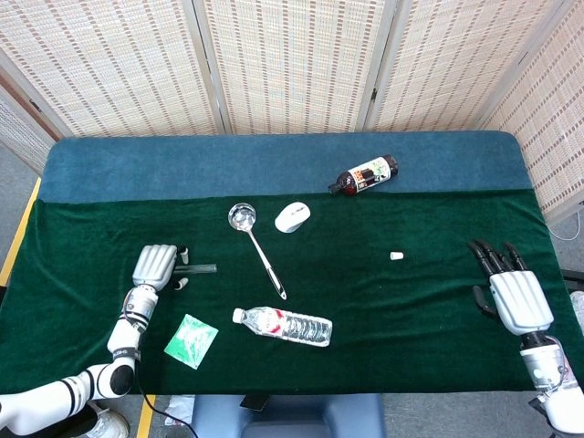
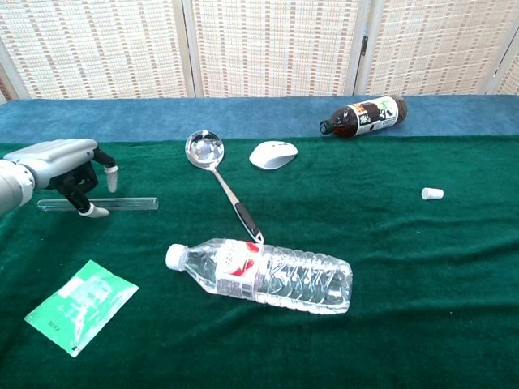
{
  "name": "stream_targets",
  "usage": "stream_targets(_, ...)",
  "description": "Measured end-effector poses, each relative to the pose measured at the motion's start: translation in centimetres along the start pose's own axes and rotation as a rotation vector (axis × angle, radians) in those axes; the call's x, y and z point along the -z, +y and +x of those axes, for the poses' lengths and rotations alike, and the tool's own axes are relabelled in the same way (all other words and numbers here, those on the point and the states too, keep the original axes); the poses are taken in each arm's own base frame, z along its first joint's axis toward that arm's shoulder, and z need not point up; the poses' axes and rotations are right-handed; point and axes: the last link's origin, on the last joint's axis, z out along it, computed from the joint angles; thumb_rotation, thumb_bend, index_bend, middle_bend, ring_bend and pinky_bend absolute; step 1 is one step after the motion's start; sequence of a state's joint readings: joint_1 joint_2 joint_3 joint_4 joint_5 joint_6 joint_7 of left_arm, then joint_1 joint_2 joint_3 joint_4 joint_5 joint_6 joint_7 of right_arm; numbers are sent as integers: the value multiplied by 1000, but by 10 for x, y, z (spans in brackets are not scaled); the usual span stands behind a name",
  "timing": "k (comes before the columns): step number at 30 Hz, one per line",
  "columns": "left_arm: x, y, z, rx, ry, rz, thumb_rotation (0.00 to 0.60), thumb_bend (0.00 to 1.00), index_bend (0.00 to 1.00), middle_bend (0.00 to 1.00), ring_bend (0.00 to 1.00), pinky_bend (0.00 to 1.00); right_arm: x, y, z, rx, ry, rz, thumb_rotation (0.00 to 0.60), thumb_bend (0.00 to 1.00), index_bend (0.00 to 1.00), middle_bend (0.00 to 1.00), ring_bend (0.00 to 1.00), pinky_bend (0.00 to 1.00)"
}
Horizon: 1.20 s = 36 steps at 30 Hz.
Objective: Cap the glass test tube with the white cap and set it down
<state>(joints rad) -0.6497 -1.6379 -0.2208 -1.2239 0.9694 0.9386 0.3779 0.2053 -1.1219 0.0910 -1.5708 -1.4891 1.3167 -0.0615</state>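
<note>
The glass test tube (image 1: 197, 269) (image 2: 122, 204) lies flat on the green cloth at the left. My left hand (image 1: 155, 265) (image 2: 63, 164) hovers palm down over the tube's left end, fingers curved, with the thumb tip in front of the tube and a fingertip behind it; the tube still rests on the cloth. The small white cap (image 1: 396, 256) (image 2: 432, 193) lies alone on the cloth at the right. My right hand (image 1: 510, 294) is open near the table's right edge, fingers spread, well to the right of the cap. It does not show in the chest view.
A steel ladle (image 1: 255, 245) and a white mouse (image 1: 292, 216) lie mid-table. A water bottle (image 2: 263, 274) lies near the front edge, a green packet (image 2: 79, 304) at front left, and a dark bottle (image 1: 364, 174) on the blue strip at the back.
</note>
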Motion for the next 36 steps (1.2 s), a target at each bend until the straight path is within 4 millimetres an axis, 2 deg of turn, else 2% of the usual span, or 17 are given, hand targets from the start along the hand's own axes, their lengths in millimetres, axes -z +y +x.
stream_targets(6,-5,-6,-3,17,-14,38,600,363,522,946,948,882,-2,-1,0,0,-7,2,600,564,72,115,174,69)
stream_targets(16,-7,-4,-8,20,-38,40,600,371,522,946,948,882,-2,0,-1,-8,-13,-3,600,564,72,115,174,69)
stream_targets(36,-10,-7,-13,29,-31,55,600,407,585,955,956,892,-3,4,-4,-17,-29,-25,600,564,105,130,174,69)
